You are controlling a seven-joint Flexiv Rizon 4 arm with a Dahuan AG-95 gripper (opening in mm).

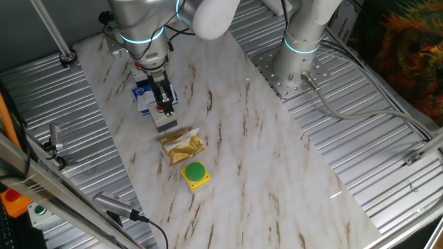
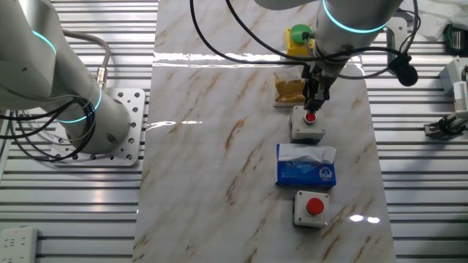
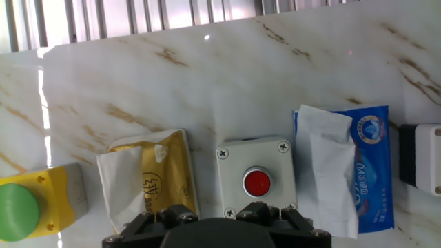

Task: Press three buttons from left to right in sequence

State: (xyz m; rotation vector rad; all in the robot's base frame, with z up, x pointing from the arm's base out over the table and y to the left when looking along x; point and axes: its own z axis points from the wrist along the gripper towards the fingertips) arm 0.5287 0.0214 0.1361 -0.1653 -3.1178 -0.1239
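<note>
Three buttons stand in a row on the marble board. The middle grey-white box [image 2: 308, 126] [image 1: 165, 120] [image 3: 256, 178] has a red cap [image 3: 257, 182]. My gripper [image 2: 311, 109] [image 1: 165, 106] points straight down at that cap, tips a little way above it, not touching. A second grey-white box [image 2: 311, 208] with a red cap shows only as an edge in the hand view [image 3: 427, 158]. The yellow box with a green dome [image 1: 196, 174] [image 2: 300, 38] [image 3: 31, 207] is at the other end. The hand view shows only the gripper's body [image 3: 220, 234], not the fingertips.
A blue tissue packet [image 2: 306, 166] [image 3: 355, 169] lies between the two grey boxes. A gold foil packet [image 1: 183, 145] [image 2: 289, 88] [image 3: 155, 180] lies between the middle box and the yellow one. A second arm's base [image 1: 304, 41] stands on ribbed metal beside the board.
</note>
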